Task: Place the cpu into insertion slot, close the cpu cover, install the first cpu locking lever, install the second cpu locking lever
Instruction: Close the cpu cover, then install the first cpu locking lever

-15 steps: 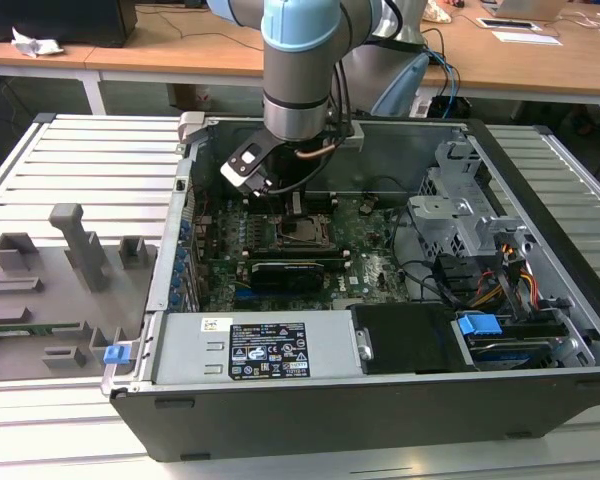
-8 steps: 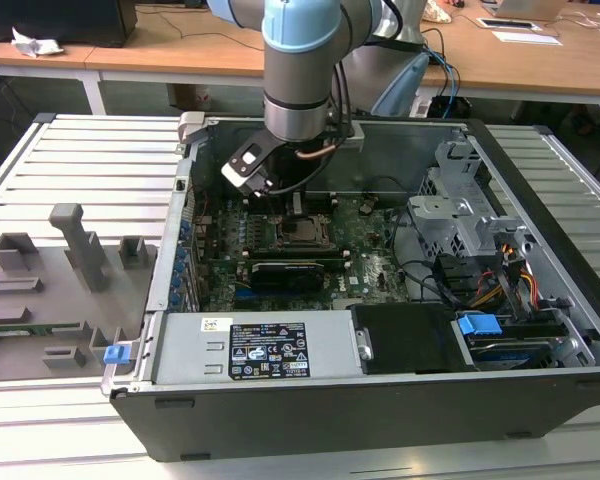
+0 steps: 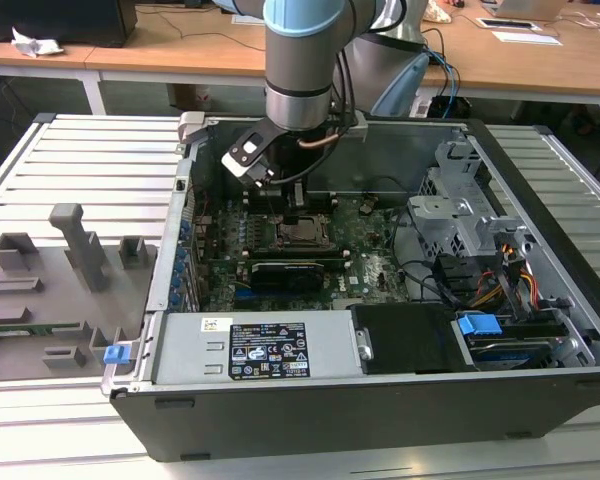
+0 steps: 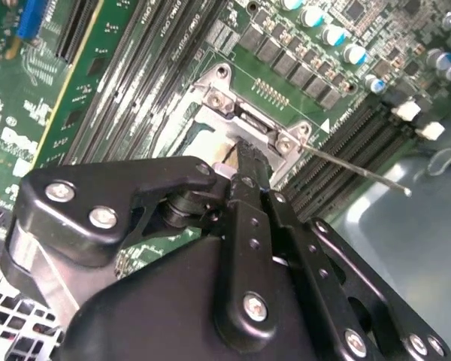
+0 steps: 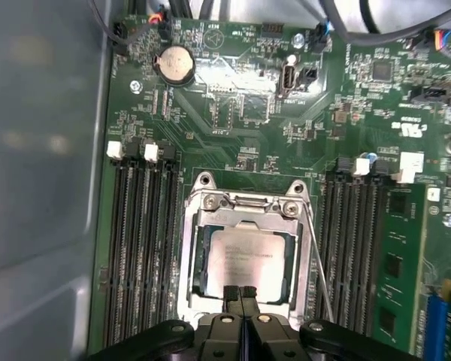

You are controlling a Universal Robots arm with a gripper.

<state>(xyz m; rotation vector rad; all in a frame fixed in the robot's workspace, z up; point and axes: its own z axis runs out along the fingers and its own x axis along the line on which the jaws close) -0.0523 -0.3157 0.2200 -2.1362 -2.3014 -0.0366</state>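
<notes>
The cpu [image 5: 248,259] lies flat in the insertion slot [image 5: 203,184], its pale metal face showing through the window of the cpu cover [image 5: 240,222], which is down over it. One thin wire locking lever [image 5: 319,263] stands loose beside the slot and angles outward; its free end [image 4: 406,192] hangs over the memory slots. My gripper [image 5: 240,292] is shut, its black fingertips [image 4: 246,154] pressed together just above the cover's near edge. In the exterior view the gripper [image 3: 278,190] hangs inside the open computer case just behind the slot [image 3: 302,232].
Long black memory slots [image 5: 139,241] flank the socket on both sides. A coin battery [image 5: 174,64] sits further up the board. In the case are a black card [image 3: 290,272], a power supply [image 3: 265,350] and a drive cage [image 3: 460,215]. Grey fixtures [image 3: 60,280] stand on the exterior view's left.
</notes>
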